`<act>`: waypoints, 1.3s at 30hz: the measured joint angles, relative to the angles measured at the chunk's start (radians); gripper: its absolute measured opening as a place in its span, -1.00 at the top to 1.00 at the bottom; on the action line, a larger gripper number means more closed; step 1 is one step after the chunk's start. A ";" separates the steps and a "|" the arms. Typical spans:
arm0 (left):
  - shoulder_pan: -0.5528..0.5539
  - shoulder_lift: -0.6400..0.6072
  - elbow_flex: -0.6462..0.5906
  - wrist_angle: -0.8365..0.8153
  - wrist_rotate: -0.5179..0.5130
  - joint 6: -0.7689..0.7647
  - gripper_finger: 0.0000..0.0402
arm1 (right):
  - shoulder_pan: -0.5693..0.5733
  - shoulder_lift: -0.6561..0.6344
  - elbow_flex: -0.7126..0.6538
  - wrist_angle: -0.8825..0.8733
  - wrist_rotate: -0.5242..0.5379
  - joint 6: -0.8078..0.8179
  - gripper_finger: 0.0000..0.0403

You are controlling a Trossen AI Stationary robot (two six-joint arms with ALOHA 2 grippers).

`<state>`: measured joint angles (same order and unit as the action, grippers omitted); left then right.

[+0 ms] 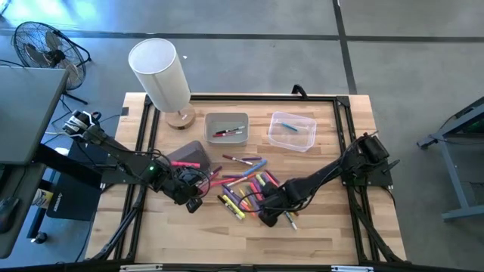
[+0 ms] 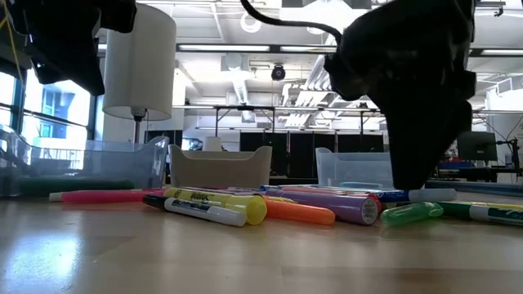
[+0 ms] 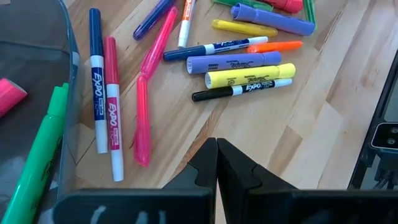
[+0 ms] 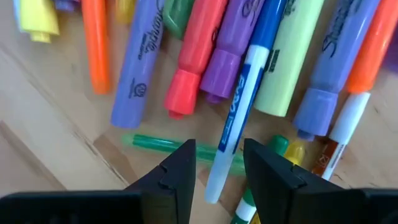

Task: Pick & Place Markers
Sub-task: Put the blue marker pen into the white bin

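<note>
High view takes in the light wooden table (image 1: pixel 318 227) with its black frame, filling the middle of the frame. At upper left stands a white cylindrical lamp (image 1: pixel 160 72) on a round wooden base. Right of it sit a grey plastic bin (image 1: pixel 227 129), with a few markers inside, and a clear plastic bin (image 1: pixel 292 131) holding a blue one. At lower left of centre lies a dark grey bin (image 1: pixel 189 155) containing a pink marker.

Below the two upper bins, at the centre of the table, the markers (image 1: pixel 246 183) lie scattered in a loose pile (pink, red, yellow, orange, purple, blue, green and black).

From the left edge, the left gripper (image 1: pixel 193 202) hangs just left of the pile; its wrist view shows the fingers pressed together, holding nothing. From the right, the right gripper (image 4: pixel 217 163) sits low over the pile's lower right part, its fingers parted narrowly on either side of a blue-and-white dry-erase marker (image 4: pixel 244 93) lying on the wood, not clamped.
</note>
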<state>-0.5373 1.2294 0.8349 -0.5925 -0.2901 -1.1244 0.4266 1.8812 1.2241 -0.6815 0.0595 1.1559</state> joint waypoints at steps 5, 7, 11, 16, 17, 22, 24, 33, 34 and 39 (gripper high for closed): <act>0.000 0.000 0.000 0.000 0.000 0.000 1.00 | -0.001 0.000 -0.029 0.014 -0.005 0.000 0.41; 0.000 0.000 0.000 0.000 0.000 0.000 1.00 | -0.001 0.000 -0.030 0.011 0.000 -0.001 0.46; 0.000 0.000 0.000 -0.001 -0.001 0.002 1.00 | -0.001 0.000 -0.030 0.025 0.039 -0.006 0.63; 0.000 0.000 0.000 0.000 -0.008 0.002 1.00 | -0.003 -0.001 -0.029 0.030 0.038 -0.014 0.89; 0.000 0.000 0.000 0.000 -0.008 0.002 1.00 | -0.003 -0.002 -0.029 0.030 0.039 -0.016 0.93; 0.000 0.000 0.000 0.002 -0.009 0.001 1.00 | -0.004 -0.005 -0.027 0.034 0.038 -0.033 0.93; 0.000 0.000 0.000 0.003 -0.009 -0.006 1.00 | -0.003 -0.004 -0.027 0.040 0.038 -0.038 0.88; 0.000 0.000 0.000 0.021 -0.010 -0.006 1.00 | 0.000 0.004 -0.031 0.052 0.030 -0.085 0.55; 0.000 0.000 0.000 0.022 -0.010 -0.006 1.00 | 0.000 0.005 -0.031 0.051 0.031 -0.089 0.52; 0.000 0.000 0.000 0.024 -0.010 -0.007 1.00 | -0.001 0.020 -0.030 0.055 0.033 -0.110 0.46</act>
<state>-0.5373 1.2293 0.8349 -0.5690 -0.2996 -1.1313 0.4259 1.9008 1.1938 -0.6270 0.0921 1.0462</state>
